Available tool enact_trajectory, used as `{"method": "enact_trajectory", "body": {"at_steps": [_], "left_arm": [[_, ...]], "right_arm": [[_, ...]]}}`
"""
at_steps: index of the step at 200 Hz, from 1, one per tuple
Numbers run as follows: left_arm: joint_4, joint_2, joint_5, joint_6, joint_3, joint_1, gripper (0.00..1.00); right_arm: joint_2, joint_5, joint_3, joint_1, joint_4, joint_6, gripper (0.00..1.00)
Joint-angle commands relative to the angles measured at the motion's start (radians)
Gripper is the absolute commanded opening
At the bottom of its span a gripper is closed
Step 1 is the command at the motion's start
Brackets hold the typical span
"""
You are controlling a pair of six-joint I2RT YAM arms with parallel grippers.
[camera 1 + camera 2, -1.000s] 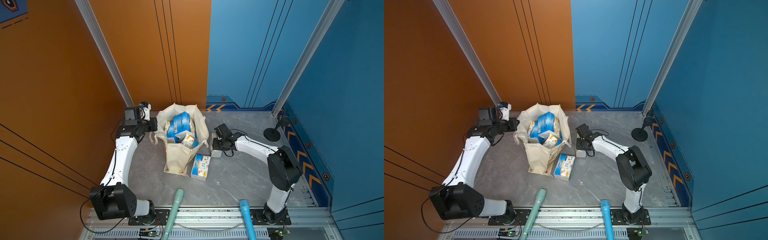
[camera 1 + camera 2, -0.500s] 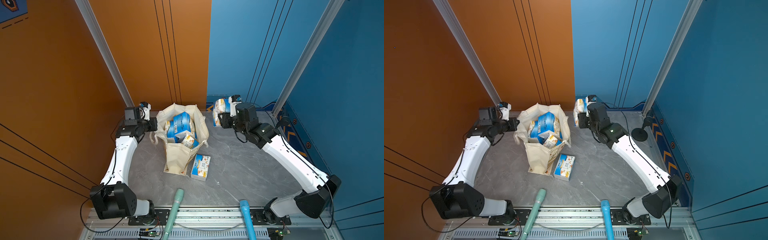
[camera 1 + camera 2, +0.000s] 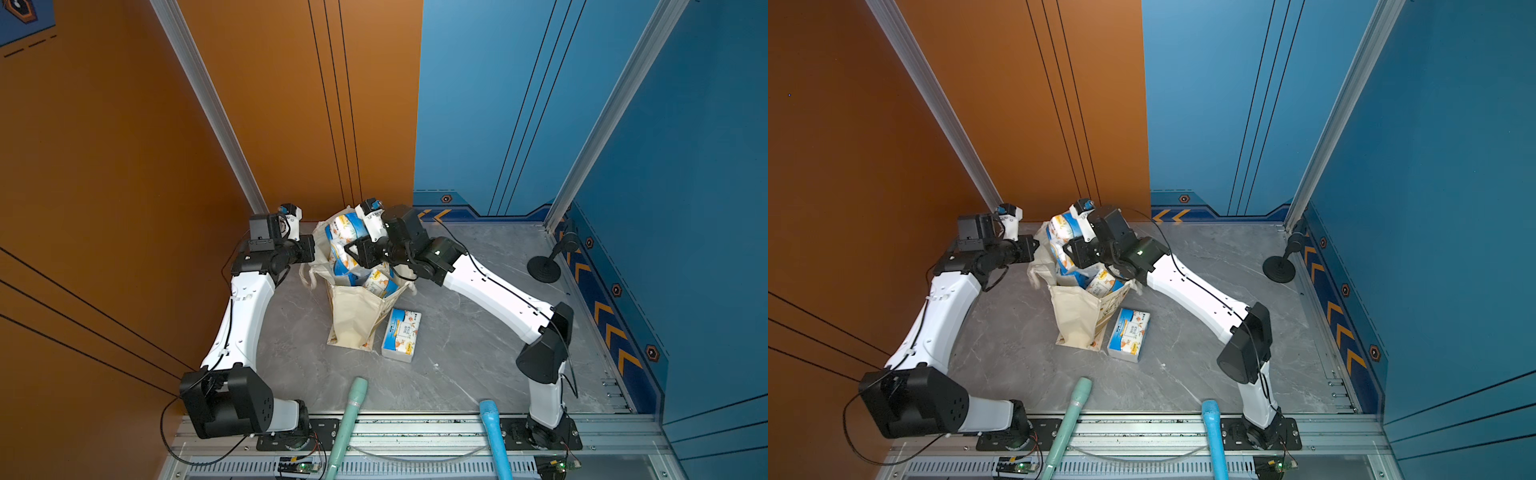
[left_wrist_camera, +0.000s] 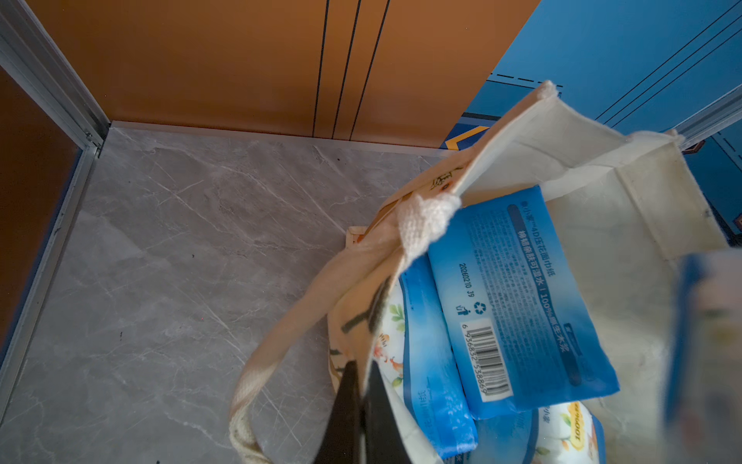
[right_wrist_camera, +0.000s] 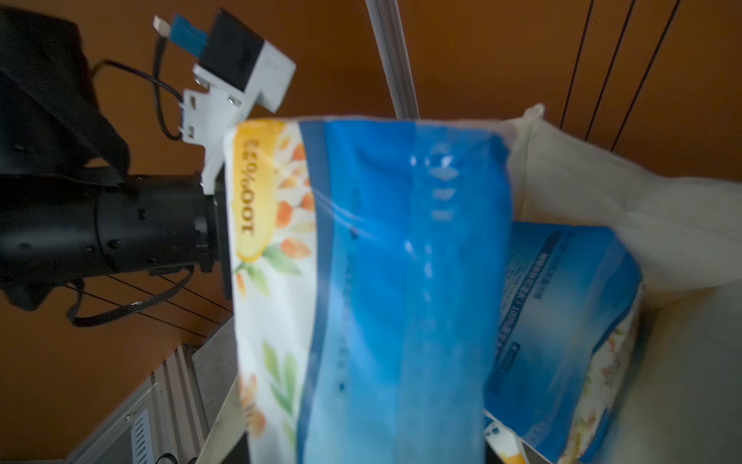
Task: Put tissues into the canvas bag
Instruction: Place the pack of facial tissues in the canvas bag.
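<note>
Grey marble tabletop [image 3: 478, 345], orange and blue walls behind: a held tissue pack [image 3: 344, 225] is poised at the mouth of the canvas bag [image 3: 353, 320].
The pack is clamped in the right gripper [image 3: 352, 244] just above the packs inside [image 4: 518, 305]. Its long axis appears to point down into the opening, so a straight lowering is judged enough. The bag's rim is pinched between the closed jaws of the left gripper [image 4: 361, 371]. One loose pack [image 3: 401, 332] is seen beside the bag, on the right arm's side.
</note>
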Motion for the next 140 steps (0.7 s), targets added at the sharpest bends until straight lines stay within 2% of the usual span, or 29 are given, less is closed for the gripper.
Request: {"method": "enact_trajectory", "body": {"at_steps": [1,29,82,105,140], "left_arm": [[-0.006,0.002,0.016,-0.004,-0.012,0.002,0.0],[-0.006,0.0,0.016,-0.004,-0.012,0.002,0.0],[-0.006,0.001,0.014,-0.004,-0.012,0.002,0.0],[-0.006,0.0,0.014,-0.004,-0.012,0.002,0.0],[-0.006,0.002,0.014,-0.005,-0.011,0.002,0.0]], "right_arm": [[0.046,-0.019,0.077,0.002,-0.094,0.001,0.44],[0.103,-0.002,0.084,0.01,-0.174,0.0,0.44],[0.177,-0.01,0.203,0.028,-0.47,-0.084,0.43],[0.202,0.03,0.247,0.043,-0.54,-0.108,0.42],[0.292,0.016,0.355,0.072,-0.591,-0.115,0.42]]}}
